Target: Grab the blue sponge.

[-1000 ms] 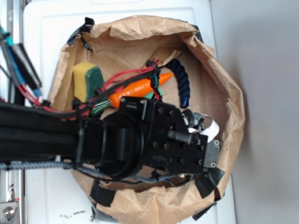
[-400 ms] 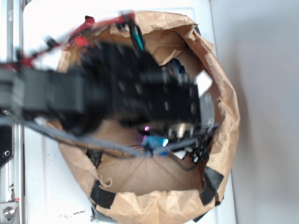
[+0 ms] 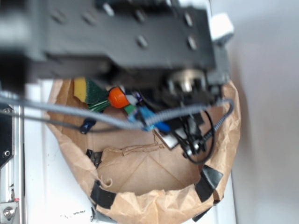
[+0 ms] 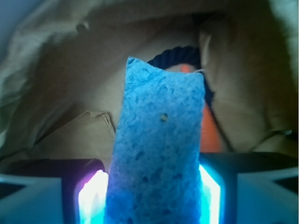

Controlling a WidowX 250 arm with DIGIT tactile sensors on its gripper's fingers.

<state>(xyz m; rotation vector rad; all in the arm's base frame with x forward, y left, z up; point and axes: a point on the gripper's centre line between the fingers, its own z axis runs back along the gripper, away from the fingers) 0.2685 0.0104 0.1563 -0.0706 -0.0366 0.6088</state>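
The gripper (image 4: pixel 154 196) is clamped on the blue sponge (image 4: pixel 156 149), which stands upright between the fingers (image 4: pixel 93 196), raised over the paper bag (image 3: pixel 154 205) holding the carrot (image 3: pixel 118 97), rope (image 4: pixel 180 55) and yellow sponge (image 3: pixel 80 88).

Arm (image 3: pixel 117 37) blurred overhead; wrist view dim, fingers (image 4: pixel 93 196) glowing.

The hand (image 4: pixel 154 196) is clamped on the sponge (image 4: pixel 156 149), its two fingers (image 4: pixel 91 196) pressing against the block's left and right sides at the lower end, in the wrist view. In the exterior view the black arm (image 3: pixel 117 37) stretches across the top of the picture, blurred, with grey cable looping beneath it.
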